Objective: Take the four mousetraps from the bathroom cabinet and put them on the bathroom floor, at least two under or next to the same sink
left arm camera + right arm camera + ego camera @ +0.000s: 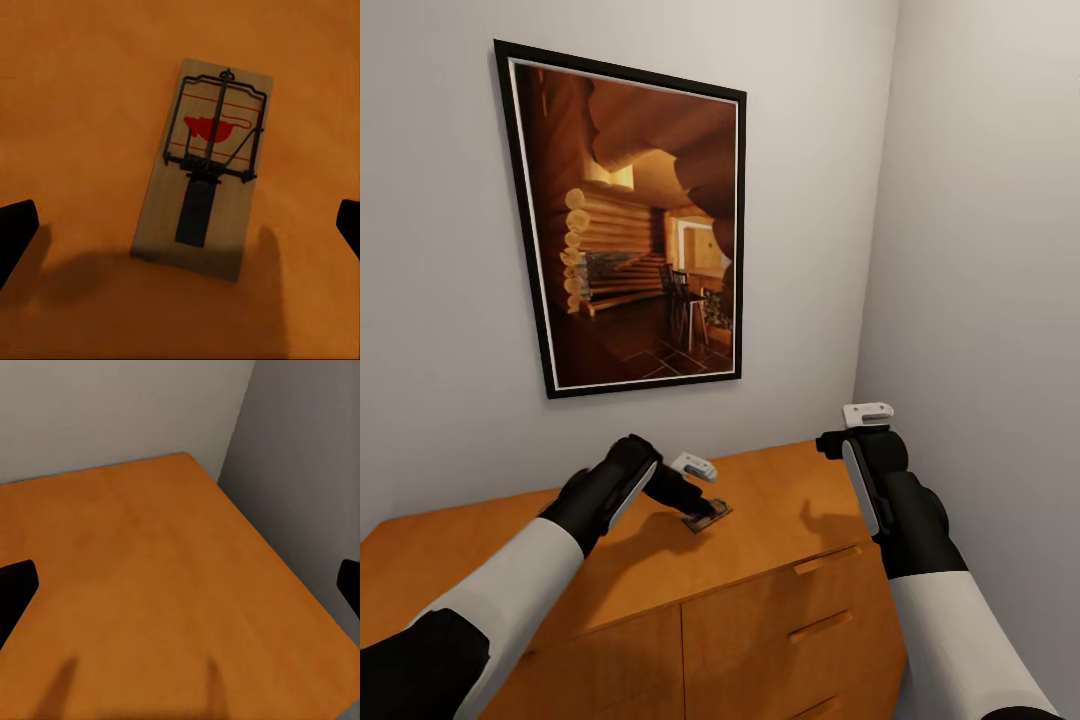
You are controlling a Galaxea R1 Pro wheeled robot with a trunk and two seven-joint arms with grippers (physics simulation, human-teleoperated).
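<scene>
The small flat wooden mousetrap [204,180] lies on the orange-brown wooden cabinet [780,500] top, directly beneath the wide-open, empty left gripper [705,508], long axis toward one o'clock between the fingers.

A corner of pale grey walls [430,300] is seen, its seam running down at one o'clock. A black-framed picture [630,225] of a log-cabin interior is hung on the facing wall at twelve o'clock. Soft, even light is cast, and faint shadows are thrown downward.
</scene>
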